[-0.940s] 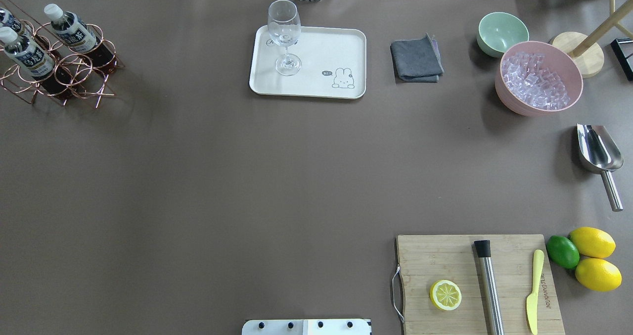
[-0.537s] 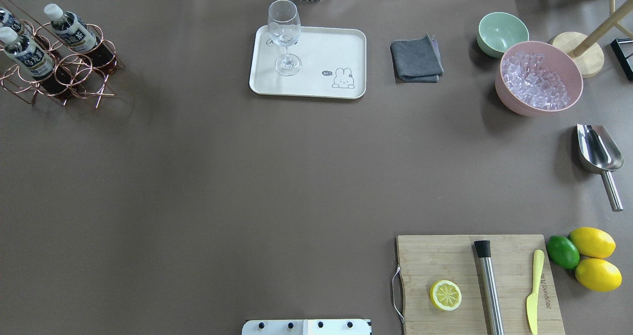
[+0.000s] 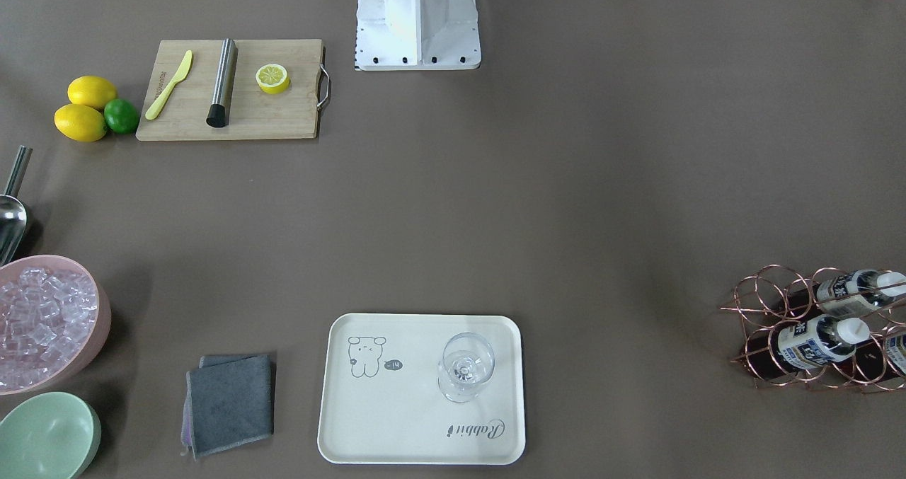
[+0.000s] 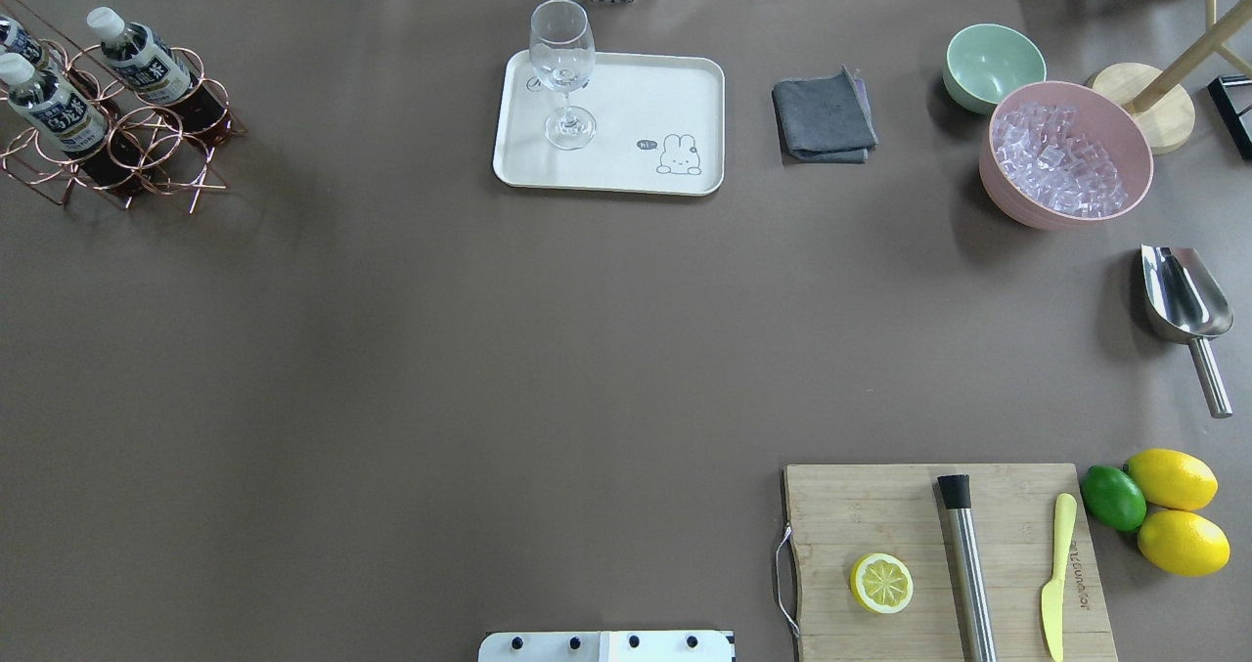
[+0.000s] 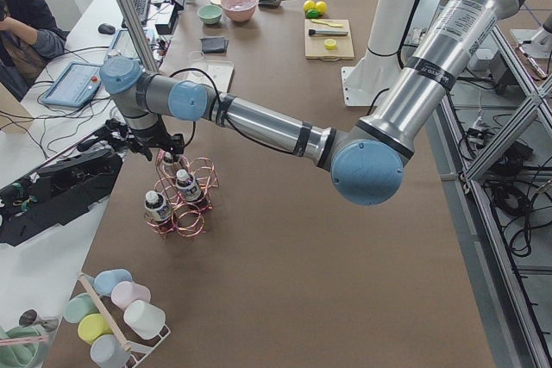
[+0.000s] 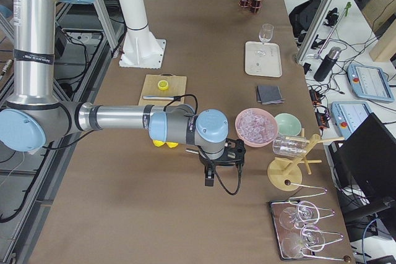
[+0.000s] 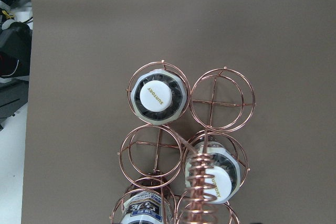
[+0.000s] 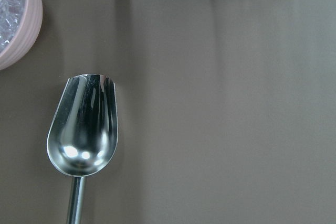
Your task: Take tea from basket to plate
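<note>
The copper wire basket (image 4: 147,144) stands at the table's far left corner; it also shows in the front view (image 3: 761,323) and the left wrist view (image 7: 223,99). It holds three tea bottles: one (image 4: 142,56), a second (image 4: 54,105) and a third (image 4: 20,41) cut by the frame edge. The left wrist view looks straight down on their white caps (image 7: 157,97). The cream plate (image 4: 646,95) lies at the far middle. My left gripper (image 5: 166,159) hangs just above the basket; it is open. My right gripper (image 6: 210,176) hovers over the scoop; it is open.
A wine glass (image 4: 564,75) stands on the plate's left part. A grey cloth (image 4: 824,114), mint bowl (image 4: 993,61) and pink bowl of ice (image 4: 1066,154) lie to the right. A steel scoop (image 4: 1184,300), cutting board (image 4: 880,506), lemons and a lime sit near right.
</note>
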`<state>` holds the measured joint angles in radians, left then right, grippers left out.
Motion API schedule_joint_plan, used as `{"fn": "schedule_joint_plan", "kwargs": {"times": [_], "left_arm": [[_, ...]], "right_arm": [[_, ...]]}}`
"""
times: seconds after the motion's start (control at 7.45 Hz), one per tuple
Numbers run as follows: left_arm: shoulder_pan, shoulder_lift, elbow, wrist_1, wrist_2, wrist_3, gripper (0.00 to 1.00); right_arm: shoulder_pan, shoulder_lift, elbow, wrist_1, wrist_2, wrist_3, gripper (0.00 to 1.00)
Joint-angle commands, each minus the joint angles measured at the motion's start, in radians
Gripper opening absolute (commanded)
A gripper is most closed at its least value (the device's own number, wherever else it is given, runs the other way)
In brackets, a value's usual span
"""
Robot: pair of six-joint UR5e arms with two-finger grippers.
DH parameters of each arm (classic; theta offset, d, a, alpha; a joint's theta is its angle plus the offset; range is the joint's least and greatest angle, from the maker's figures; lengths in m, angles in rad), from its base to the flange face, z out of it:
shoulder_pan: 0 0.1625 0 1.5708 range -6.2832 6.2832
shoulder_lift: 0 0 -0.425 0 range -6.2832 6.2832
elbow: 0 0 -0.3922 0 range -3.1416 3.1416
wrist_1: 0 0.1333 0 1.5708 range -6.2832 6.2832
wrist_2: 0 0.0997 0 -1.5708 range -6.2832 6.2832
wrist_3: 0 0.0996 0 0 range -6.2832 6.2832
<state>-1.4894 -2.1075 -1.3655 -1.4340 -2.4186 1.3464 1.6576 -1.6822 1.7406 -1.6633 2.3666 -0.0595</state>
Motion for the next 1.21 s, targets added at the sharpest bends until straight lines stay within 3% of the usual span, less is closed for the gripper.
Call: {"fn": "schedule_joint_plan", "kwargs": {"times": [0.0, 0.4, 0.81, 1.07], "left_arm": [[-0.002, 0.017, -0.027, 0.003, -0.002, -0.003, 0.0], [-0.009, 0.012, -0.094, 0.056, -0.007, -0.009, 0.0], [0.0, 0.007, -0.332, 0.252, -0.043, -0.047, 0.0], [0.044, 0.003, -0.446, 0.268, -0.042, -0.18, 0.0]], "right_arm": [[0.002, 0.004, -0.01, 0.001, 0.005, -0.002, 1.0], [-0.01, 0.021, -0.003, 0.001, 0.049, -0.009, 1.0], [-0.032, 0.091, -0.097, 0.127, 0.071, 0.003, 1.0], [-0.108, 0.178, -0.07, 0.132, 0.075, 0.004, 1.0]]}}
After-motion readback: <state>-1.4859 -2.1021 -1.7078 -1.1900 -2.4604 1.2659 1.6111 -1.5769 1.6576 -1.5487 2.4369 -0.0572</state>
